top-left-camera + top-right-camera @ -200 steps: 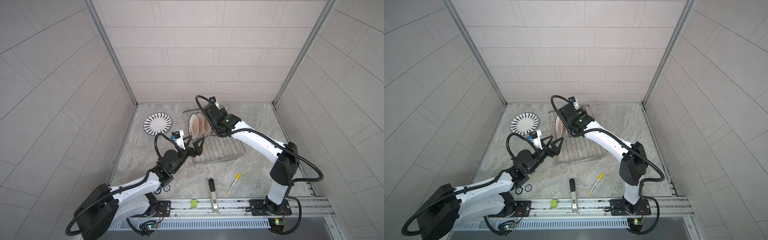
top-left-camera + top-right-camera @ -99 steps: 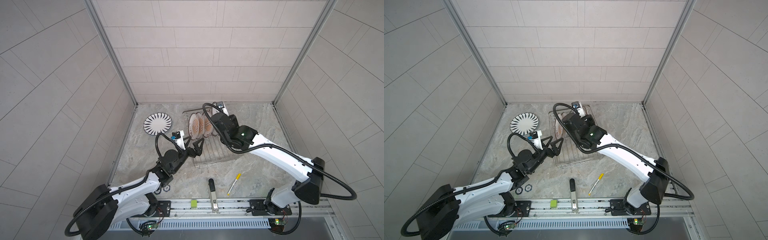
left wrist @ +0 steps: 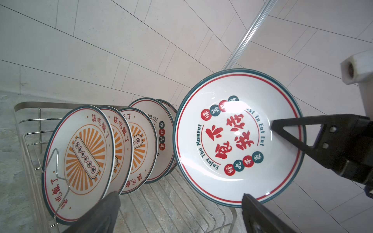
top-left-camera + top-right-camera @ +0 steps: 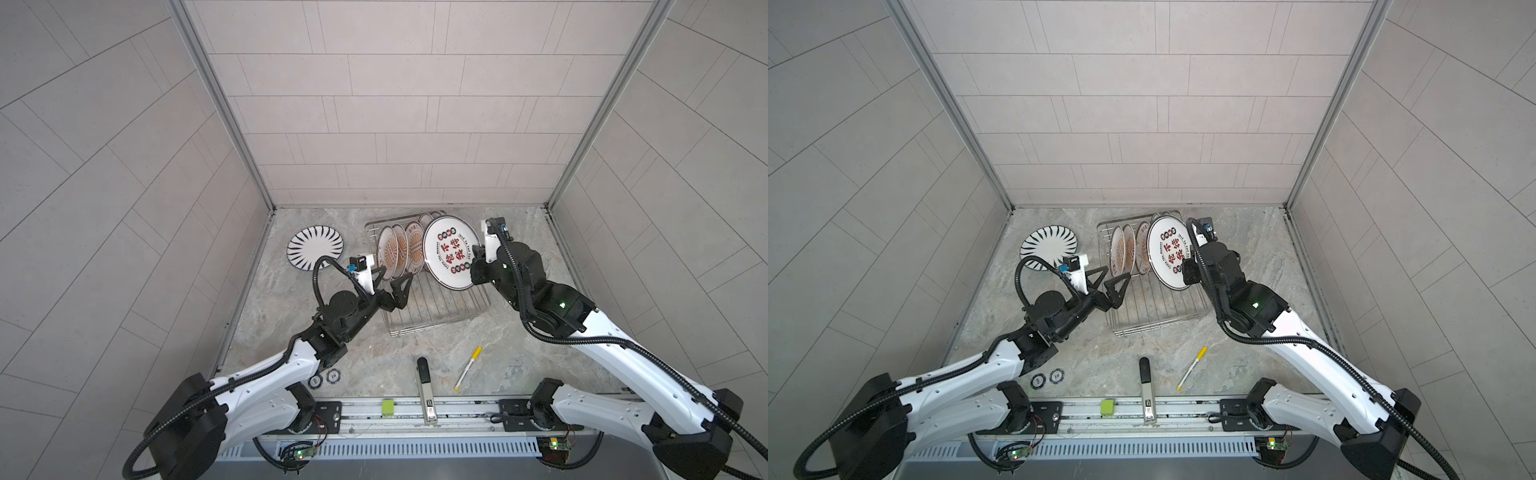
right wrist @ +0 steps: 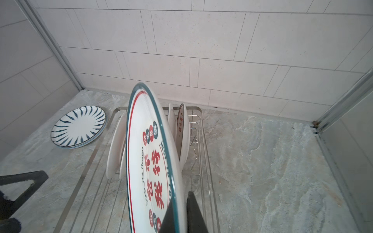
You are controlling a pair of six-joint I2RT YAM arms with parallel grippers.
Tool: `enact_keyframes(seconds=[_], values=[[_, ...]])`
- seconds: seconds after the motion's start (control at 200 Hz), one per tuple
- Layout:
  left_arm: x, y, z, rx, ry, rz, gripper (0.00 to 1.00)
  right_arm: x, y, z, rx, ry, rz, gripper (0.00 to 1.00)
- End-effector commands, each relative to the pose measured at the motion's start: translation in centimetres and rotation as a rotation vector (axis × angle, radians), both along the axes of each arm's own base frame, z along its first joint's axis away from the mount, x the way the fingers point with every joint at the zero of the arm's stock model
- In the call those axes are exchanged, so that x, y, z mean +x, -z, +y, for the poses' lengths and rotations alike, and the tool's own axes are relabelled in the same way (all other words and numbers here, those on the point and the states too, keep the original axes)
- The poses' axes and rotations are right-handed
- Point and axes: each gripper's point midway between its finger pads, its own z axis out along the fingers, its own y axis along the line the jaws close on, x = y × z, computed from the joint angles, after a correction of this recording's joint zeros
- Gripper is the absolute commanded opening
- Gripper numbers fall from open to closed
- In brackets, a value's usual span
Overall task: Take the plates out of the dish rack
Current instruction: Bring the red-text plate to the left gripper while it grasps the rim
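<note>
Mid-frame in a top view, right jaws clamp a plate point(image 4: 452, 252) by its rim, seemingly clear above the dish rack point(image 4: 436, 318); left jaws gape wide, empty. Keep it upright, away from racked plates point(image 4: 399, 251).

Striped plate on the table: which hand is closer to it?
Left. The left hand is open over the left edge of the rack, close to the striped plate; the right hand is at the rack's opposite side, shut on a raised plate.
</note>
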Motion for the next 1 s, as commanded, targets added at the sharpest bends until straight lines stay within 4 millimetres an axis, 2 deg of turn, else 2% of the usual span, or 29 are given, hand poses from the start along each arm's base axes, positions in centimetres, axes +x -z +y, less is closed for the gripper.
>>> enact_keyframes(seconds=[0.0, 0.145, 0.34, 0.44, 0.54, 0.631, 0.686, 0.836, 0.916, 0.996], values=[[-0.2, -0.6, -0.4, 0.031, 0.040, -0.015, 1.00, -1.0, -2.5, 2.2, 0.214, -0.172, -0.043, 0.05], [0.2, 0.1, -0.2, 0.038, 0.024, 0.017, 1.00, -1.6, -2.7, 3.6, 0.371, -0.351, -0.012, 0.05], [-0.4, -1.0, -2.0, -0.065, 0.137, 0.017, 0.99, -1.3, -2.5, 5.1, 0.482, -0.471, 0.014, 0.05], [-0.6, -1.2, -1.9, -0.149, 0.144, 0.048, 0.95, -1.3, -2.9, 5.4, 0.562, -0.542, 0.039, 0.05], [-1.1, -2.1, -1.7, -0.275, 0.167, 0.060, 0.83, -1.1, -2.8, 5.2, 0.564, -0.552, 0.042, 0.05], [-1.3, -2.6, -1.9, -0.311, 0.186, 0.072, 0.68, -0.8, -2.3, 5.2, 0.560, -0.540, 0.049, 0.05], [-1.2, -2.6, -1.8, -0.325, 0.183, 0.080, 0.65, -0.7, -2.0, 4.9, 0.549, -0.524, 0.051, 0.05], [-0.6, -1.9, -0.5, -0.343, 0.101, 0.105, 0.45, -0.6, -1.3, 4.2, 0.519, -0.479, 0.039, 0.05], [-0.3, -1.6, 0.0, -0.338, 0.066, 0.114, 0.40, -0.4, -0.9, 4.1, 0.507, -0.469, 0.040, 0.05], [-0.3, -1.5, 0.1, -0.342, 0.057, 0.117, 0.30, -0.3, -0.4, 4.2, 0.479, -0.466, 0.061, 0.05]])
